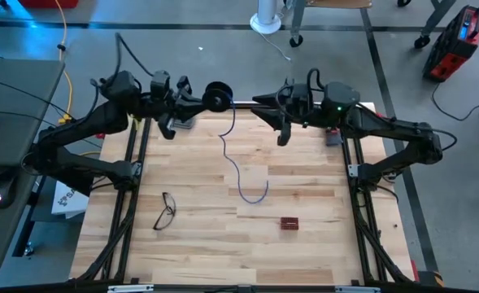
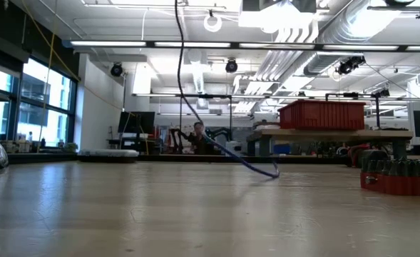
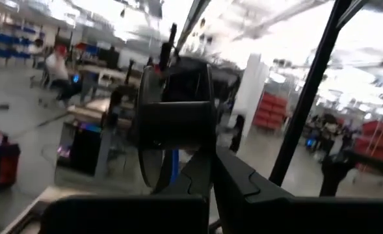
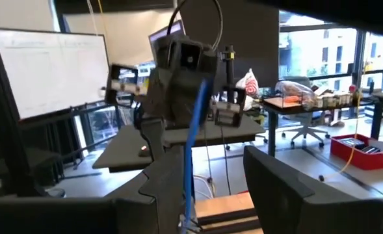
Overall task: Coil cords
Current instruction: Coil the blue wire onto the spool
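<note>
A thin blue cord [image 1: 227,150] hangs from a black spool [image 1: 217,96] held high over the table's far edge. Its lower end lies in a loop [image 1: 252,195] on the wooden table [image 1: 206,252]; the low view shows it slanting down [image 2: 217,143]. My left gripper [image 1: 197,101] is shut on the spool [image 3: 171,110]. Facing it from the right, my right gripper [image 1: 259,103] stands open. The cord [image 4: 192,136] runs down short of its fingertips. My left gripper holds the spool by its side nearest the gripper [image 3: 181,156], pinched between the two fingers. The fingers come about level from the table's left. The spool is lifted well clear of the table, and the cord hangs slack below it. My right gripper is open, short of the cord.
Eyeglasses [image 1: 166,210] lie on the table's near left. A small dark red block [image 1: 289,222] sits at the near middle right and shows at the right of the low view [image 2: 398,177]. The frame rails [image 1: 129,187] run along both table sides.
</note>
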You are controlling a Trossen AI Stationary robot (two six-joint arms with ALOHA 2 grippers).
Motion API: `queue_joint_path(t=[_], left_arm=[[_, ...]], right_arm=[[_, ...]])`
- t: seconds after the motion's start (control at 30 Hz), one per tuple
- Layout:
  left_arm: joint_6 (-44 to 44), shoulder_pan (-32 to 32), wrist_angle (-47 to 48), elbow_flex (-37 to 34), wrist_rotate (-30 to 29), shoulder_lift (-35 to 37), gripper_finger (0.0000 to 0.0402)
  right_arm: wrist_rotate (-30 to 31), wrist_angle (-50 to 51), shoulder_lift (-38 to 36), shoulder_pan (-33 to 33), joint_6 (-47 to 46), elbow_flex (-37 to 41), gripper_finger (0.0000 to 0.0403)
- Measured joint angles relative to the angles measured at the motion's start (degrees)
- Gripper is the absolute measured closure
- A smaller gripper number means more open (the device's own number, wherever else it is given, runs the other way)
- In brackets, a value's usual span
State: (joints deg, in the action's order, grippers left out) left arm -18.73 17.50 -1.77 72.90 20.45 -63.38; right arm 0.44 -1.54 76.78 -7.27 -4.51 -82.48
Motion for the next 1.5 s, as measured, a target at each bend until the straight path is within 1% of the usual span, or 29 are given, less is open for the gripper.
queue_joint_path(t=[0.1,0.27,0.43,0.57,0.8,1.1,1.17,1.27,1.5], left_arm=[[2.14,-1.32,2.45,-0.1,-0.03,-1.19,0.0401],[3.82,-2.88,1.81,-0.04,-0.26,-2.88,0.0401],[6.17,-4.43,2.07,-0.07,-4.12,-4.45,0.0401],[8.15,-5.06,1.73,-0.04,-5.62,-4.88,0.0401],[8.5,-5.69,-2.2,-0.02,-5.75,-5.24,0.0401],[8.37,-5.69,-2.25,-0.02,-5.71,-6.19,0.0401],[8.37,-5.7,-2.48,-0.02,-5.71,-6.84,0.0401],[8.19,-5.91,-2.89,-0.02,-5.77,-7.36,0.0401],[8.45,-5.89,-2.85,-0.02,-5.94,-7.71,0.0401]], right_arm=[[1.01,-0.07,0.12,0.0,-0.22,0.0,0.0249],[2.0,0.0,0.21,-0.02,-1.33,0.0,0.0249],[2.41,0.96,0.21,-0.02,-0.59,0.0,0.0249],[2.39,0.98,0.21,-0.02,-1.51,0.0,0.0249],[1.5,0.92,0.98,-0.02,-3.16,0.0,0.0249],[0.61,0.94,1.3,-0.02,-4.24,0.04,0.0251],[0.6,0.95,1.3,-0.02,-4.11,0.04,0.0258],[0.57,0.93,1.3,-0.02,-4.05,0.04,0.0278],[0.48,1.15,1.32,-0.02,-3.0,0.04,0.0355]])
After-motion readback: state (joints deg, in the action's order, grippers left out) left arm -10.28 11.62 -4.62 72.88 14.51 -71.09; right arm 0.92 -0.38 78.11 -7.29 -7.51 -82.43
